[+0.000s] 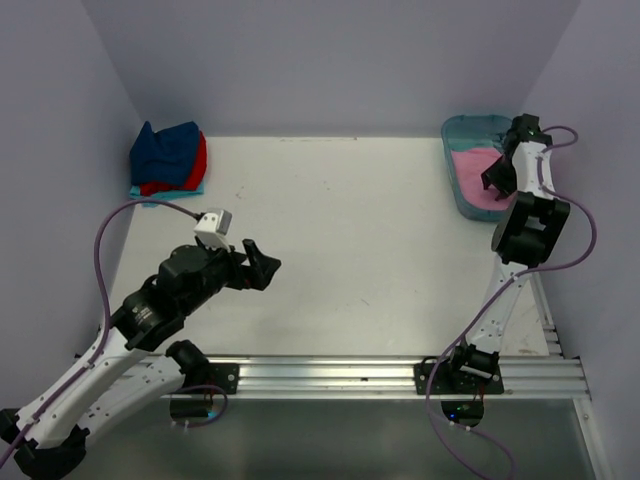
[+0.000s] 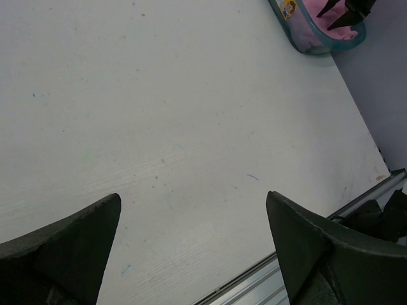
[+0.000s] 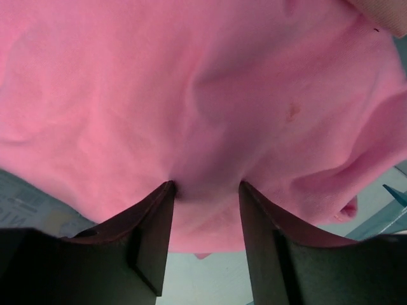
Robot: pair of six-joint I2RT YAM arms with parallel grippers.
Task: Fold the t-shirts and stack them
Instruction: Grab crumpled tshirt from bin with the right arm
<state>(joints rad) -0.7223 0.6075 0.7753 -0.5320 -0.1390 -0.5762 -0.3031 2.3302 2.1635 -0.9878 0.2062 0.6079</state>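
A bright pink t-shirt (image 1: 470, 166) lies crumpled in the teal tub (image 1: 462, 128) at the back right. My right gripper (image 1: 497, 180) is down in the tub. In the right wrist view the gripper (image 3: 206, 187) is closing, its fingertips pressed into the pink t-shirt (image 3: 191, 82) with a fold of cloth bulging between them. A folded stack sits at the back left: a navy blue t-shirt (image 1: 165, 145) on a red one (image 1: 196, 165) on a turquoise one (image 1: 150, 193). My left gripper (image 1: 262, 265) is open and empty above the bare table (image 2: 191, 114). No dusty rose shirt shows.
The teal tub's floor (image 3: 210, 283) shows below the pink cloth. The tub (image 2: 299, 32) also appears at the top right of the left wrist view. The metal rail (image 1: 400, 375) runs along the table's near edge. Lilac walls close in the back and both sides.
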